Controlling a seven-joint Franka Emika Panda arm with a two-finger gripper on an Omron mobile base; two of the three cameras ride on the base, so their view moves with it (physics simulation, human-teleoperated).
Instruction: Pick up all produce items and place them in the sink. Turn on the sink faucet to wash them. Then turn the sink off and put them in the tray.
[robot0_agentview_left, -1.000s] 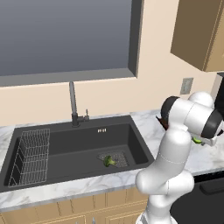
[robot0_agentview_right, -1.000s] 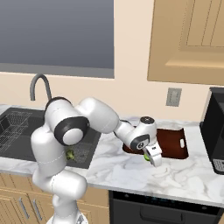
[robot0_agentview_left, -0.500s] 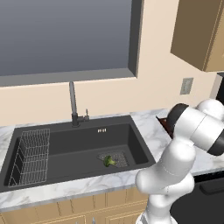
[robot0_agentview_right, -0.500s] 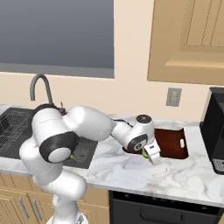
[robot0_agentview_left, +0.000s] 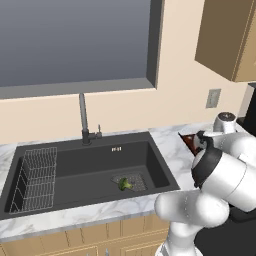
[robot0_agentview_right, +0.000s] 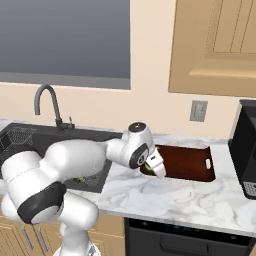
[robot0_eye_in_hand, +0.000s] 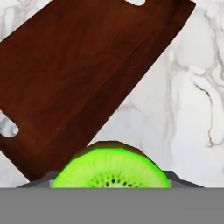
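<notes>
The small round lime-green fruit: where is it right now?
The lime-green fruit sits in the gripper, held above the dark reddish-brown tray's left end, right of the black sink.

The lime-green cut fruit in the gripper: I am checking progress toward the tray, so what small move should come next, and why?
Probably carry it a little farther over the flat dark reddish-brown tray and lower it. The hand view shows the lime-green cut fruit at the gripper, with the tray's near edge just ahead; the right base view puts the gripper at the tray's left end.
</notes>
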